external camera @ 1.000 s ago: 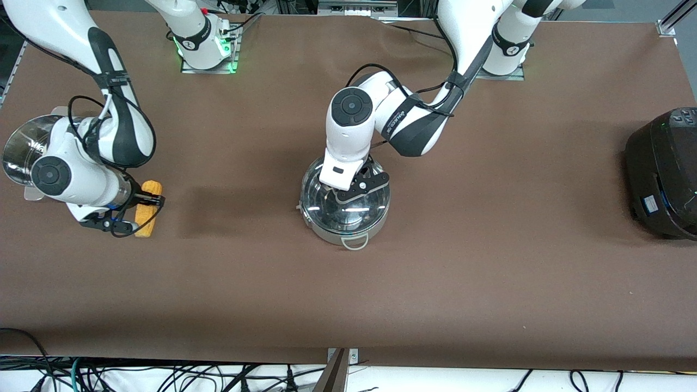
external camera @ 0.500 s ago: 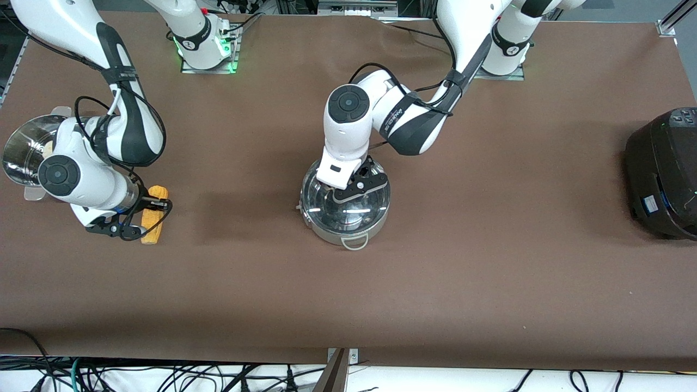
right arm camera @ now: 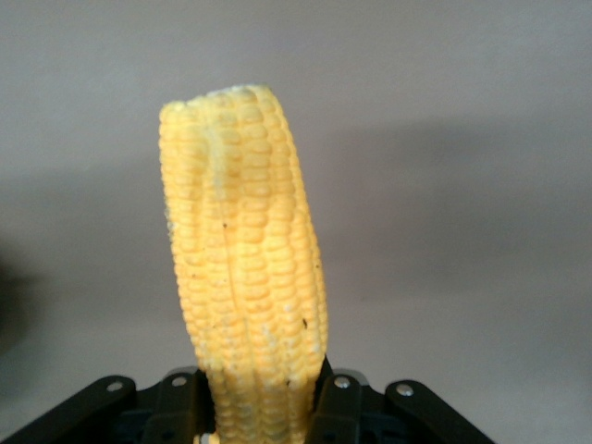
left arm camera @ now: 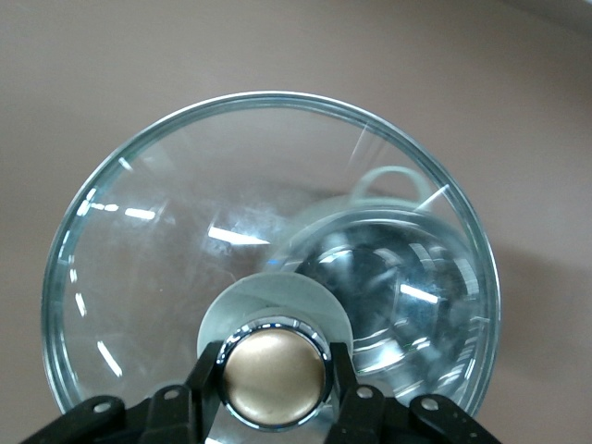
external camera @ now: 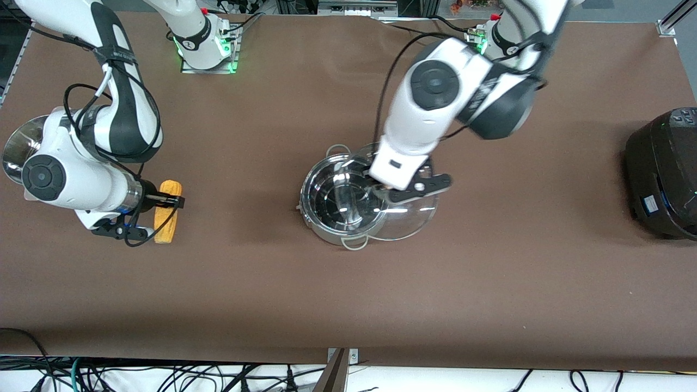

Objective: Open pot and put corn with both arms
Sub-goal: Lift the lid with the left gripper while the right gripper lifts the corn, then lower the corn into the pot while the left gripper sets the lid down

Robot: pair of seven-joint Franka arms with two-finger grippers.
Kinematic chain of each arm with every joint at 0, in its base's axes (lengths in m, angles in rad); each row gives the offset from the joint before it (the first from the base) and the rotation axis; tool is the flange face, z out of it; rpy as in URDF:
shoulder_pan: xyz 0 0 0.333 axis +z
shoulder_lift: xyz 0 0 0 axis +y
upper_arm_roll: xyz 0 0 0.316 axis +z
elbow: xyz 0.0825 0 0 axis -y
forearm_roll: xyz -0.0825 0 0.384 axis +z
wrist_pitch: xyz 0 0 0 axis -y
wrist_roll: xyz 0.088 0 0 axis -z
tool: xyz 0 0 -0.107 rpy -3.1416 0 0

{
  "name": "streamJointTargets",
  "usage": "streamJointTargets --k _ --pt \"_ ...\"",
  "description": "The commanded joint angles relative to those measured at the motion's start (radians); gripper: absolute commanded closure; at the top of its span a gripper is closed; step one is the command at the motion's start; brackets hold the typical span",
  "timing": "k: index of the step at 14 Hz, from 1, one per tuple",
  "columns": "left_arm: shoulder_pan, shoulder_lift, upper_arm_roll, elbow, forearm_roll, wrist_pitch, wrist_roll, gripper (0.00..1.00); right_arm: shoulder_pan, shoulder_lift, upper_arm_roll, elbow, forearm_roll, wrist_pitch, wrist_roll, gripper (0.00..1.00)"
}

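Moved: I see the glass lid (external camera: 400, 209) lifted off the pot (external camera: 340, 204), now half over its rim.
Hidden: the steamer pan (external camera: 16, 149) sits mostly under my right arm.
Jaws: left gripper (left arm camera: 273, 388) pinches the tan knob (left arm camera: 272, 377); right gripper (external camera: 146, 218) clamps the corn (external camera: 166, 219) above the table (external camera: 490, 283).
Room: open brown table lies between corn and pot.

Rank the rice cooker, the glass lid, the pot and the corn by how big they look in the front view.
1. Glass lid and pot: alike; the lid is lifted in the left pincer, nearer the camera, so unranked.
2. Rice cooker: cut off by the view's edge, so its place is unsure.
3. Corn, held by the right pincer: smallest.
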Motion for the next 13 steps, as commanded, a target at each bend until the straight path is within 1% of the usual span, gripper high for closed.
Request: streamJointTargets --k 1,3,4,5,7,8,10,12,13 --pt "0.113 -0.262 -0.009 -0.325 -0.046 -0.009 0.239 1.00 0.037 0.017 0.060 0.087 0.015 -0.063 0.061 0.84" --pt "0.187 -0.370 -0.004 -0.473 -0.044 -0.011 0.428 1.00 0.044 0.020 0.141 0.118 0.015 -0.061 0.174 0.84" --pt "0.218 -0.402 0.009 -0.533 -0.046 -0.011 0.490 1.00 0.044 0.020 0.189 0.125 0.015 -0.053 0.225 0.84" --pt "0.238 -0.425 0.046 -0.592 -0.047 0.001 0.548 1.00 0.044 0.024 0.229 0.134 0.027 -0.046 0.263 0.84" --pt "0.273 -0.439 0.090 -0.689 -0.047 0.070 0.692 1.00 0.051 0.058 0.287 0.167 0.094 0.025 0.300 0.84" --pt "0.282 -0.439 0.110 -0.752 -0.047 0.134 0.785 1.00 0.062 0.085 0.295 0.185 0.132 0.058 0.336 0.84" --pt "0.292 -0.427 0.149 -0.898 -0.047 0.335 0.886 1.00 0.106 0.142 0.296 0.216 0.163 0.139 0.394 0.84" --pt "0.298 -0.406 0.149 -1.025 -0.047 0.543 0.908 1.00 0.155 0.190 0.303 0.242 0.163 0.233 0.476 0.84" --pt "0.299 -0.375 0.149 -1.068 -0.047 0.628 0.908 1.00 0.192 0.213 0.307 0.251 0.163 0.294 0.536 0.84"
